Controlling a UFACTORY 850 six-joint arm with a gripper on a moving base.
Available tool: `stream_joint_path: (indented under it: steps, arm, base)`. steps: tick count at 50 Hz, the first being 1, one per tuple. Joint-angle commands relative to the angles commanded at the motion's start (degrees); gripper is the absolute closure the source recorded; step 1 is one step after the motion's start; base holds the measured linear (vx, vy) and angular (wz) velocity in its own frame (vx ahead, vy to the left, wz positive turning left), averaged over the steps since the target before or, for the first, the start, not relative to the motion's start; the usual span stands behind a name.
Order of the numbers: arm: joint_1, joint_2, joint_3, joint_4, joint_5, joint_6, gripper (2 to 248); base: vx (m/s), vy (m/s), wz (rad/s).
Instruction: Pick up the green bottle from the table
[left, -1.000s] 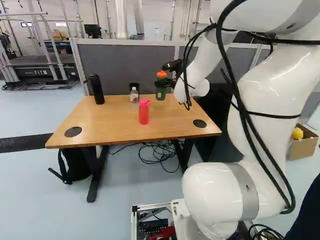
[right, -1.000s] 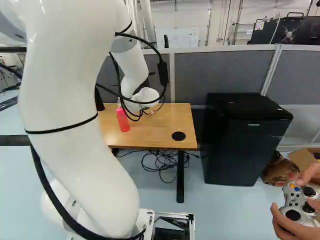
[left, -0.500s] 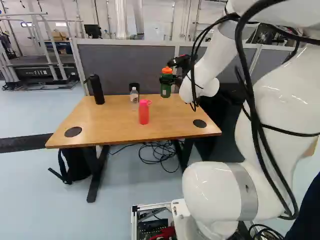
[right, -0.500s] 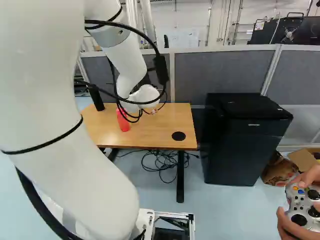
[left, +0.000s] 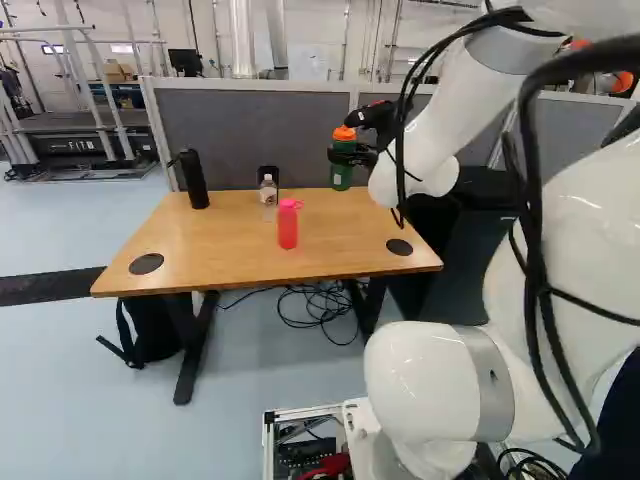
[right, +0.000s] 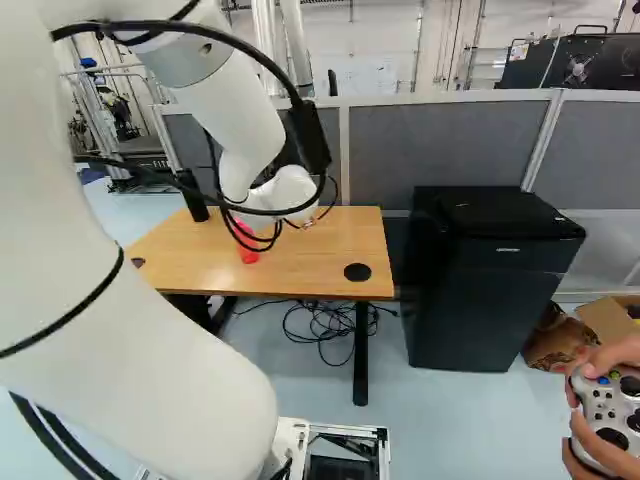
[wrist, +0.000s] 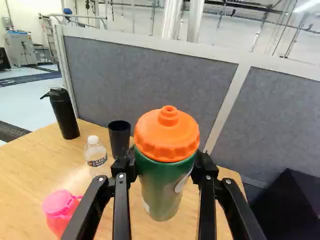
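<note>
The green bottle (wrist: 161, 185) was upright above the table (left: 215, 245), higher and farther right in the left base view than in the earlier frame, carried by the arm (left: 445, 110), which had swung the same way, while the black flask (left: 195, 180) and pink bottle (left: 288, 228) stayed put. The gripper (left: 344, 156) was closed on the green bottle, holding it directly between its two fingers, one against each side, just below the orange cap (wrist: 167, 136).
</note>
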Motion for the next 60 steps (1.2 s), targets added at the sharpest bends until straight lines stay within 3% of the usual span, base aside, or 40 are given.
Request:
stream_joint_path:
  steps: [30,60]
  arm:
    - [0.50,1.05,1.96,2.26,0.00,-0.92,128]
    - [3.10,2.42,6.87,10.32,0.00,-4.19,128]
  base:
    - [0.000,0.000,0.000]
    - [0.000,0.000,0.000]
